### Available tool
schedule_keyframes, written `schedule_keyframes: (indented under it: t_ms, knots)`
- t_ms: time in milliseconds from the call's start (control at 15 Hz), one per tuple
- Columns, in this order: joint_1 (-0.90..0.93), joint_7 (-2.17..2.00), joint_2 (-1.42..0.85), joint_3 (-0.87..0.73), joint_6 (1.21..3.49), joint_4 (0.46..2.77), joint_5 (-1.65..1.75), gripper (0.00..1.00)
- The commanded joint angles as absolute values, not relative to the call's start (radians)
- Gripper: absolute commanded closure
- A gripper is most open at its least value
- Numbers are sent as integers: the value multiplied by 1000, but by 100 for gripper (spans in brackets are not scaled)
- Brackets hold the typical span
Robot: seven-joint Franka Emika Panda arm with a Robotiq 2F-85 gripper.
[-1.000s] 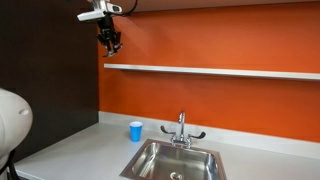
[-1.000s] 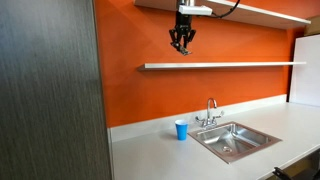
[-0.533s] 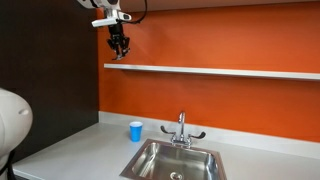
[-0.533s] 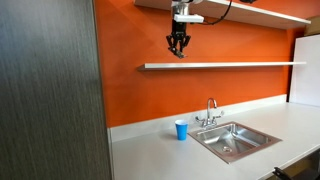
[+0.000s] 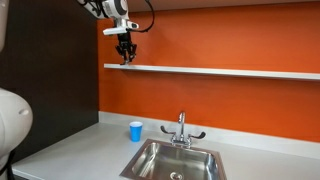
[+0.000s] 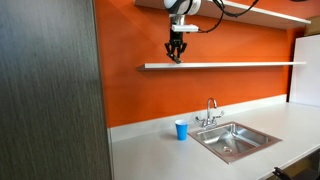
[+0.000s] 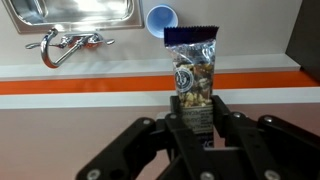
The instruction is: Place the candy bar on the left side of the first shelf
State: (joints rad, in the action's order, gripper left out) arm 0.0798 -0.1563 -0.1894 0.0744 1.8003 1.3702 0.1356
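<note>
My gripper (image 7: 196, 118) is shut on the candy bar (image 7: 192, 70), a slim dark wrapper with a nut picture and light markings, which sticks out ahead of the fingers. In both exterior views the gripper (image 5: 126, 57) (image 6: 175, 56) hangs just above the left end of the first shelf (image 5: 220, 71) (image 6: 230, 65), a long thin white-grey ledge on the orange wall. The bar is too small to make out there. In the wrist view the shelf (image 7: 90, 73) runs as a white band under the bar.
A small blue cup (image 5: 135, 131) (image 6: 181, 130) (image 7: 160, 18) stands on the pale grey countertop (image 5: 80, 150) beside a steel sink (image 5: 175, 160) (image 6: 232, 140) with a faucet (image 7: 65, 47). A second shelf (image 6: 270, 12) is higher up. A dark panel (image 6: 50, 90) stands at the side.
The gripper with the candy bar has moved down and toward the wall, from above and beside the shelf's end to just over its left end.
</note>
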Motion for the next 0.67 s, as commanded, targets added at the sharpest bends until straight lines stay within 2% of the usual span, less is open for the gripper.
schedule_keyframes:
  t_ms: [0, 600]
  knots:
    - [82, -109, -269, 60, 1780, 1258, 138, 90]
    - [75, -71, -379, 58, 1767, 1117, 133, 90]
